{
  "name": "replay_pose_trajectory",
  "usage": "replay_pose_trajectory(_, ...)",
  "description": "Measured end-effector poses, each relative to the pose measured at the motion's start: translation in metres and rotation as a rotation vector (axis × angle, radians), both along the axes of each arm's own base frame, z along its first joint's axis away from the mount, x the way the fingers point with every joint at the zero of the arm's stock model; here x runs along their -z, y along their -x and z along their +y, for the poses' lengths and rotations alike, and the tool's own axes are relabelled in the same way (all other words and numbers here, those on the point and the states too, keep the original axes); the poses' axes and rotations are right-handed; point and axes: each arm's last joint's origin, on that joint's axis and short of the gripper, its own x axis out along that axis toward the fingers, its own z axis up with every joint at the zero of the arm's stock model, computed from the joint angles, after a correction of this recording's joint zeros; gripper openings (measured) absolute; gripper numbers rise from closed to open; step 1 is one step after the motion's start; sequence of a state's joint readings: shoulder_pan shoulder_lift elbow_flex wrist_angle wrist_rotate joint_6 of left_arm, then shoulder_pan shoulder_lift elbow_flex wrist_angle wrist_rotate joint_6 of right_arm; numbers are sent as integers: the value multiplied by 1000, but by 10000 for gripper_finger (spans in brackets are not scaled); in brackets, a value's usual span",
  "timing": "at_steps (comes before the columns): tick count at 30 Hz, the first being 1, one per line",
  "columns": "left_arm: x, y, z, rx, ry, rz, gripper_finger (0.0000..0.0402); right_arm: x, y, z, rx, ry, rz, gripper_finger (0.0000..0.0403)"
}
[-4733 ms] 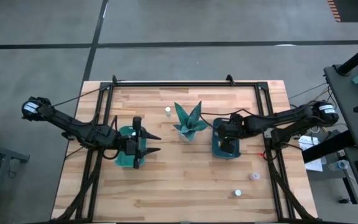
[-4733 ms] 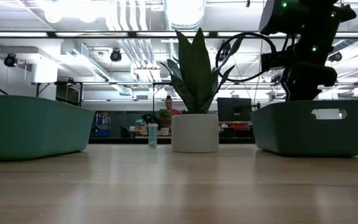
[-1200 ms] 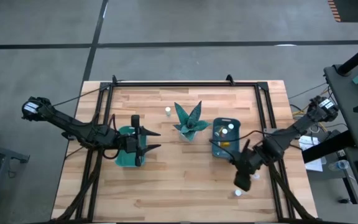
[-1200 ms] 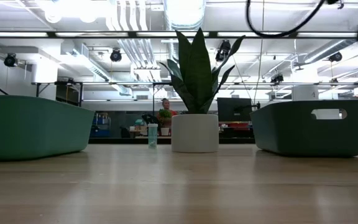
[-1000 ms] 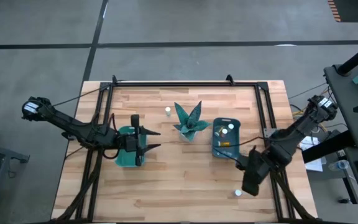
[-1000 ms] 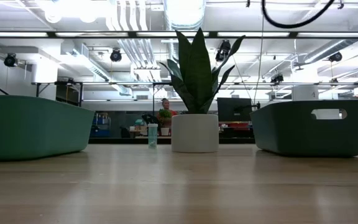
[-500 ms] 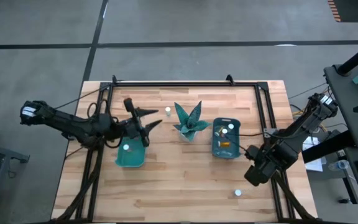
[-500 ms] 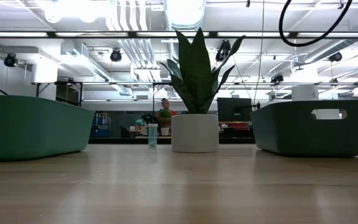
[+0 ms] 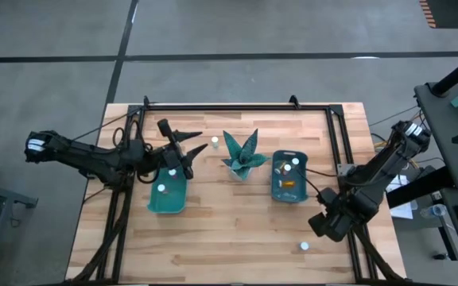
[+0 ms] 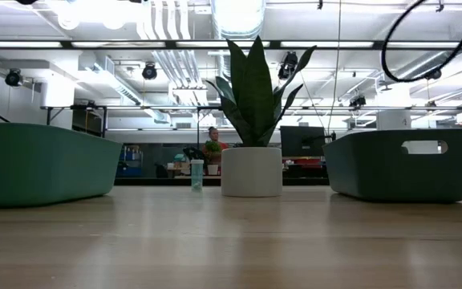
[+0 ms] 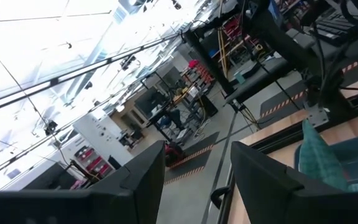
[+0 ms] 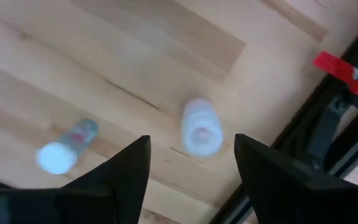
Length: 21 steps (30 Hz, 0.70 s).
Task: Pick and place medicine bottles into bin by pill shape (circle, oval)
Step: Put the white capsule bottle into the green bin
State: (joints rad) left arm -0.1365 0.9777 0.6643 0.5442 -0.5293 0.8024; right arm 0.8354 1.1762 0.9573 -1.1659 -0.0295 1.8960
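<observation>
Two medicine bottles stay on the table's near right: both stand upright (image 12: 201, 127), also seen in the high view (image 9: 304, 246). My right gripper (image 12: 194, 168) hangs open above the right-hand one, pointing down, touching nothing. A third bottle (image 9: 214, 142) stands on its base at the far middle, left of the plant. My left gripper (image 9: 200, 141) is open and about level, just left of that bottle. The left teal bin (image 9: 167, 199) and right teal bin (image 9: 289, 191) each hold white-capped bottles.
A teal spiky plant in a white pot (image 9: 242, 155) stands between the bins, close to the far bottle. A black frame (image 9: 340, 143) runs along the table's far and side edges; a red clamp (image 12: 334, 65) sits on its right rail near my right gripper.
My left gripper has gone from above the left bin toward the table's far edge and turned to point at the far bottle. My right gripper has gone from above the right bin toward the table's near edge, over the near-right bottles, and its wrist has rolled.
</observation>
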Motion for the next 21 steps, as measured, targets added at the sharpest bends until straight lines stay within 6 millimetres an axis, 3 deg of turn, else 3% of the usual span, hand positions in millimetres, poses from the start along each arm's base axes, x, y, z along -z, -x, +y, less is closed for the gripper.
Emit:
replay_pose_trajectory(11, 0, 0, 0, 2, 7, -2, 167, 29, 3, 3, -2, -44, 39, 249)
replay_pose_trajectory(21, 0, 0, 0, 2, 8, -2, 167, 53, 11, 2, -22, -59, 60, 229)
